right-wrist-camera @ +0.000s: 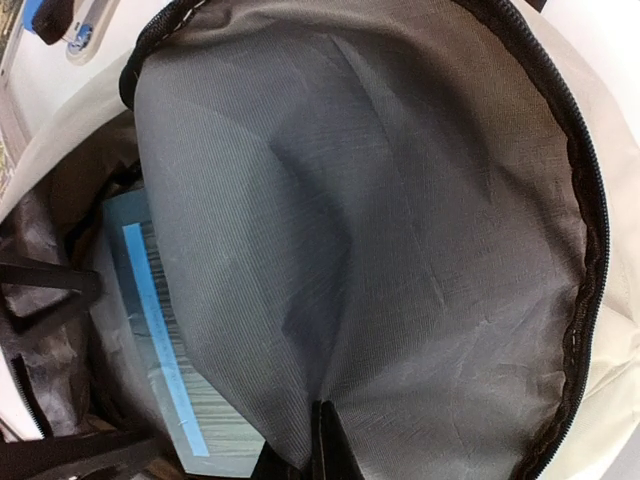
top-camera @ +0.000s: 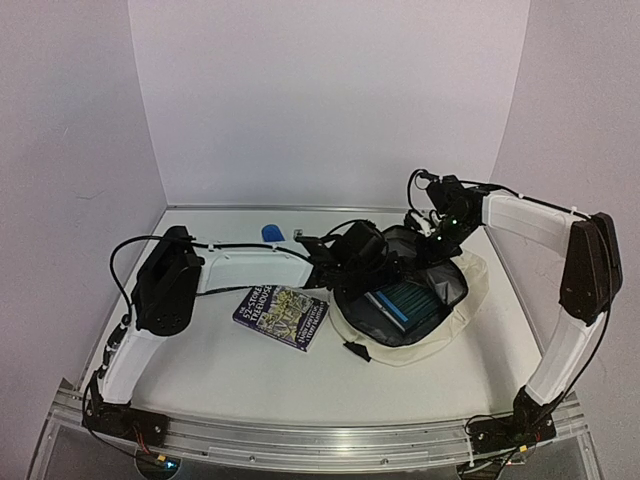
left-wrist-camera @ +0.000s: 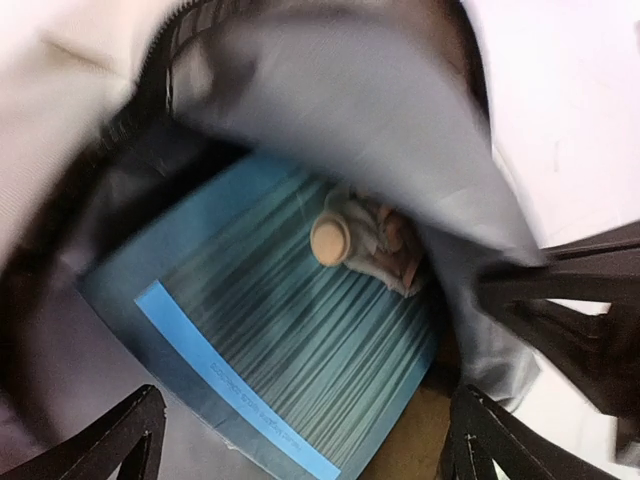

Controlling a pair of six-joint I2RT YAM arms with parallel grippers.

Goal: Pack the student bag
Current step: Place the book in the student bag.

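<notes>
Left wrist: your left gripper gapes wide above the student bag, with a blue book lying inside. Your right gripper pinches the bag's flap at its 1 o'clock edge.

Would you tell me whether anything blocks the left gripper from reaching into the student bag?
Nothing visible does. The right gripper pinches the flap of the student bag up, so the mouth gapes, and the left gripper hangs open right over it. Inside lie a blue book and a small tan-capped item.
</notes>
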